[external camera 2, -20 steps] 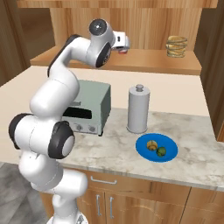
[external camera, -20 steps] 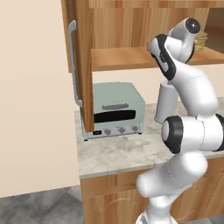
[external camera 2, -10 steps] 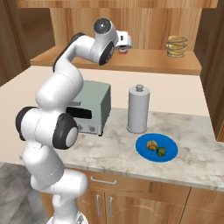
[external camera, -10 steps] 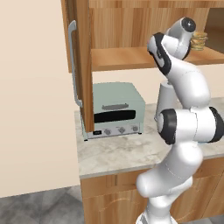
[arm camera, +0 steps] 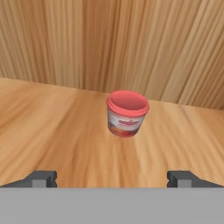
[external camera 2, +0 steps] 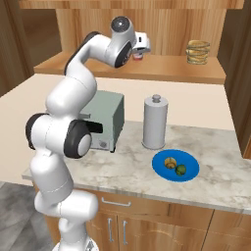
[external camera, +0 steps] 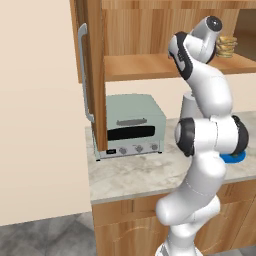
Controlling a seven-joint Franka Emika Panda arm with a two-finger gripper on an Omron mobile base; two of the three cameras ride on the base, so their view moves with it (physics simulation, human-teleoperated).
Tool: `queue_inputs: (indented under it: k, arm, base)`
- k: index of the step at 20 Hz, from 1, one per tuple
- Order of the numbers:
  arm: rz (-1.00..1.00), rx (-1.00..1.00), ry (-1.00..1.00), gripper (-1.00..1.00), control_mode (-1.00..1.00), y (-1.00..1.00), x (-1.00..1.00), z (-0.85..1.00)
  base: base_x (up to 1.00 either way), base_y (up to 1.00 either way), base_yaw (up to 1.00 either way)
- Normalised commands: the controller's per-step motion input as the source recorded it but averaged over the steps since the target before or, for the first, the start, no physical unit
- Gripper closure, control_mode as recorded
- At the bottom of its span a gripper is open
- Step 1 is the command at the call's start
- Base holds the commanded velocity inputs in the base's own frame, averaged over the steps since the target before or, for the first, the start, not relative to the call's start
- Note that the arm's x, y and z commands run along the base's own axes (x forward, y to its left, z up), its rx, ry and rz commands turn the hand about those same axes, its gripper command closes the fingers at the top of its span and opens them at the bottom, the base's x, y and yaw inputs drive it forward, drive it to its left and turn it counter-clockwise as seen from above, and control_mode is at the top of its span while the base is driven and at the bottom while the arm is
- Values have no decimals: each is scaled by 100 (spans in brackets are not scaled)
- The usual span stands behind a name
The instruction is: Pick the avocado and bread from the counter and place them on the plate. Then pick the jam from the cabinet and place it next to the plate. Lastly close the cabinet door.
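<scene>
Jam point(arm camera: 127, 113) is what we are after now — the small red jar stands upright on the cabinet point(external camera 2: 162, 29) shelf, and in the hand view it sits dead centre, at twelve o'clock from our pincer point(arm camera: 112, 178). Over the last second our arm has straightened and drawn its elbow in, swinging the hand round to face the jar. The pincer's tips stand as wide apart as they go, gripping nothing, with the jar a little beyond them and not yet between them.

On the table point(external camera 2: 127, 166) the blue plate point(external camera 2: 192, 171) already carries the bread point(external camera 2: 170, 163) and, at about four o'clock from it, the avocado point(external camera 2: 181, 169) — so we judge the first part done. What the realignment gives us is a straight run forward onto the jar; the cabinet door point(external camera: 92, 75) hangs open for later.
</scene>
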Motion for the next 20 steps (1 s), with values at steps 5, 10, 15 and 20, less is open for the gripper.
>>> queue_inputs:
  k: [5,10,15,20]
  arm:
    - [3,0,0,-100,-100,0,17,-5]
    - [1,0,1,-100,-100,0,14,-8]
    - [0,0,1,-100,-100,0,18,-15]
    - [0,0,0,-100,-100,0,21,-6]
  base:
    - [0,0,0]
    - [0,0,0]
    - [0,0,0]
    - [0,0,0]
